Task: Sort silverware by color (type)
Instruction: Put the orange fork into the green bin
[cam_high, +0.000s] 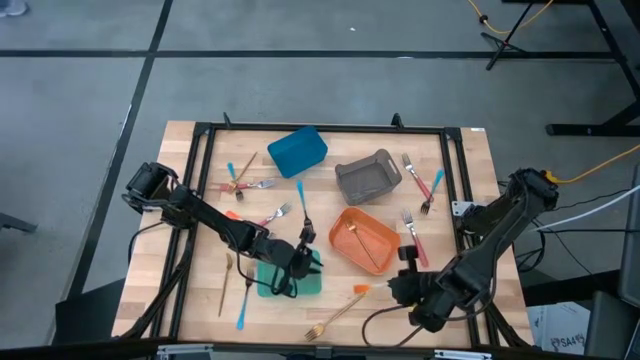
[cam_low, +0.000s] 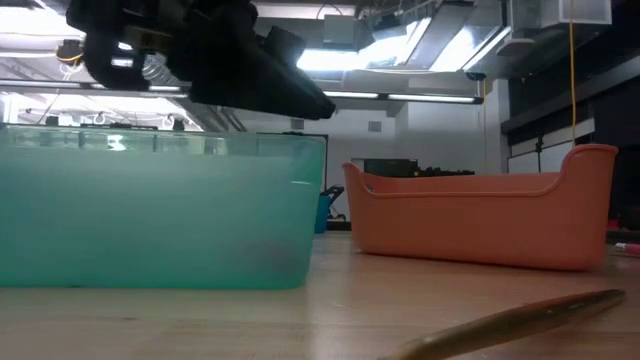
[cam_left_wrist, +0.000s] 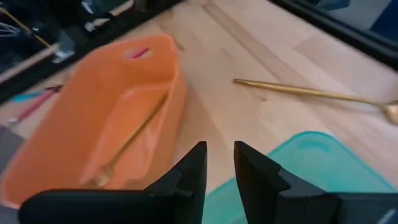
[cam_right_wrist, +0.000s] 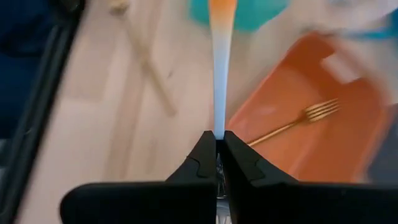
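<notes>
My right gripper is near the table's front edge, right of the teal bin. It is shut on a thin utensil whose orange end points toward that bin. My left gripper stands open over the teal bin's right rim, beside the orange bin, with nothing between its fingers. A gold fork lies inside the orange bin. Another gold fork lies flat on the table in front. My right gripper pinches the utensil's pale end between its two fingers. The utensil sticks straight out ahead of the fingers, in line with them, its orange end farthest away. The fingers slant downward from the table's right side. The utensil looks lifted off the table.
A blue bin and a grey bin stand toward the far side. Loose forks lie at far left, centre and right. A gold utensil and a blue one lie front left.
</notes>
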